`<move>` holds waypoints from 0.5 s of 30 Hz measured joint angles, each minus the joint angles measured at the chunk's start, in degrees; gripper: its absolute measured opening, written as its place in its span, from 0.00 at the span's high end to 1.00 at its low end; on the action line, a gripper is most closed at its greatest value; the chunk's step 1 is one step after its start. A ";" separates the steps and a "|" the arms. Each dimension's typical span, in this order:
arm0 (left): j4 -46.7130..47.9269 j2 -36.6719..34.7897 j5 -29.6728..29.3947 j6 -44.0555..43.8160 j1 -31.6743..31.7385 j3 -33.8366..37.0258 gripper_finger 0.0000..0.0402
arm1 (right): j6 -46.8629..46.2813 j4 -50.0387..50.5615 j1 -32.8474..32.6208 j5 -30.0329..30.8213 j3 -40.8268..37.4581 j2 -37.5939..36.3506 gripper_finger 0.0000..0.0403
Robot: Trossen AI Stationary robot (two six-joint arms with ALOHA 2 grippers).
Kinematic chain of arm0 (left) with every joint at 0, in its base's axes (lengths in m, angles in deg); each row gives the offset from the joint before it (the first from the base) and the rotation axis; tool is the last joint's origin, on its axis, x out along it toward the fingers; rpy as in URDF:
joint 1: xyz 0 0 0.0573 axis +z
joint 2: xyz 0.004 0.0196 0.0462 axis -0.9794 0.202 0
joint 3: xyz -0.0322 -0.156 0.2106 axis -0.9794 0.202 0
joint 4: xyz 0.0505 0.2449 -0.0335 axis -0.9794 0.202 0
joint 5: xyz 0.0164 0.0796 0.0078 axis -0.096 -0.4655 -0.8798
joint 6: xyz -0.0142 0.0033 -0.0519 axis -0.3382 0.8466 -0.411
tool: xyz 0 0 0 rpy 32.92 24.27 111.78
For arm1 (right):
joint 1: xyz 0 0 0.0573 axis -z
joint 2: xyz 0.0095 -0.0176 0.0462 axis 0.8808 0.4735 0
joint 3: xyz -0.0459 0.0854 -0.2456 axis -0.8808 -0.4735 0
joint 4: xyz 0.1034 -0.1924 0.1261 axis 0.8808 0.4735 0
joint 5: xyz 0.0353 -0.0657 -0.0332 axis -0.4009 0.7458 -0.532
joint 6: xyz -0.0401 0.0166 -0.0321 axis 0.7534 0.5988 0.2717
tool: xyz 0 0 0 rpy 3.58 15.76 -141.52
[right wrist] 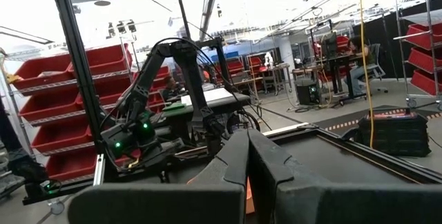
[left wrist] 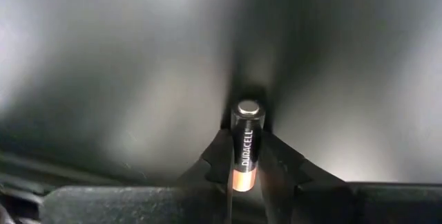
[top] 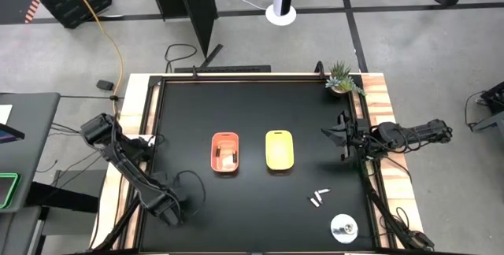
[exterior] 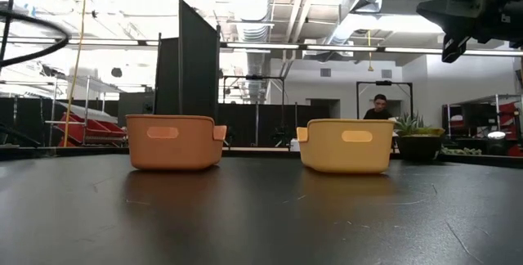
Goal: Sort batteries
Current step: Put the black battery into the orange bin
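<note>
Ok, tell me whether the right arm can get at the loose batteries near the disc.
Probably yes. The batteries lie bare on the table, beside the disc, on the right arm's side. The right end effector hangs above the mat nearby, and nothing stands between. Its fingers look shut, so it must open first.

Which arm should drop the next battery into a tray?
Left. The left gripper already has its jaws shut on a battery, so it only needs to carry it to the orange tray or yellow tray. The right gripper holds nothing, parked at the table's right edge.
</note>
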 joint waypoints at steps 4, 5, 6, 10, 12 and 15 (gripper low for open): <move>-0.11 0.02 -6.28 2.36 1.97 -1.76 0.91 | 0.00 0.00 0.00 0.00 0.02 -0.02 0.93; -0.23 0.02 -7.79 3.15 2.57 -2.25 0.91 | -0.01 -0.02 0.00 0.00 0.02 -0.01 0.93; -0.30 0.02 -9.04 3.90 3.21 -2.69 0.91 | -0.01 -0.02 0.00 0.00 0.02 -0.02 0.93; -0.35 0.02 -12.44 7.87 5.95 -4.39 0.91 | -0.02 0.00 0.00 0.00 0.00 0.00 0.93; -0.12 0.02 -13.84 9.94 7.30 -5.28 0.91 | -0.02 -0.01 0.00 0.00 0.00 0.00 0.93; 0.10 -0.08 -15.89 13.35 9.08 -6.91 0.91 | -0.02 0.00 0.00 0.00 0.02 -0.01 0.93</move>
